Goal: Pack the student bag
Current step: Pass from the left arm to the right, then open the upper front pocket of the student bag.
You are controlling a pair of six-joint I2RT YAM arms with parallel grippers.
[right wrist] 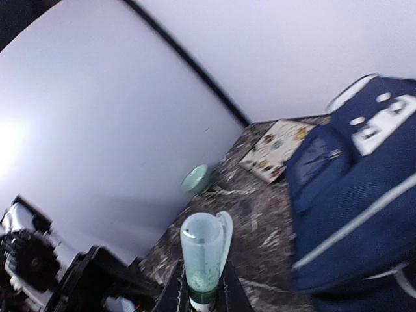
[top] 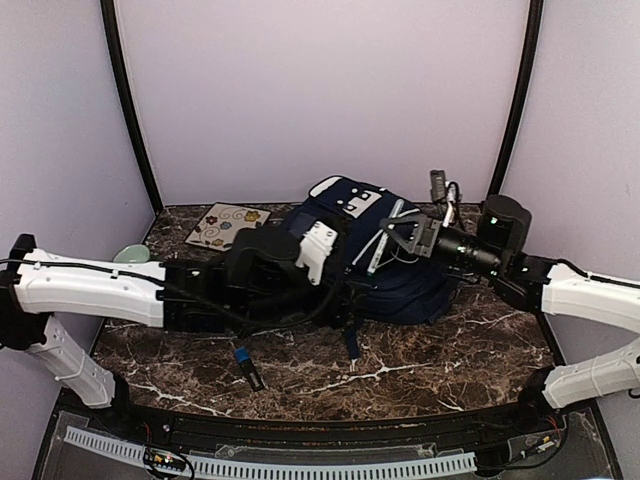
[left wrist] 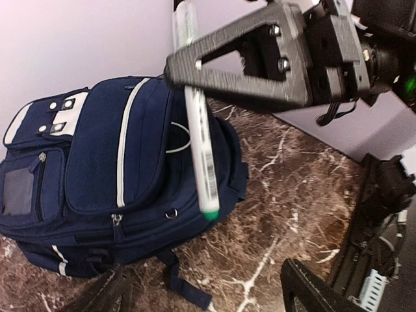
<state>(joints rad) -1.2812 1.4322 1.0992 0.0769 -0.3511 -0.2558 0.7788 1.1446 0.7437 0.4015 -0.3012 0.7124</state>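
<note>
Navy student bag [top: 405, 290] lying on a marbled counter [top: 450, 360] beneath two robot arms.
The bag lies front pockets up at the counter's back centre. The right arm's fingers [left wrist: 247, 88] are clenched on a slim white tube [left wrist: 198, 149] with a green tip, tilted above the bag. The left arm's fingers [left wrist: 309, 289] stand spread apart nearby, grasping nothing.

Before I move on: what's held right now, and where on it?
Right pincer holds a pen around mid-barrel; left pincer holds nothing.
</note>
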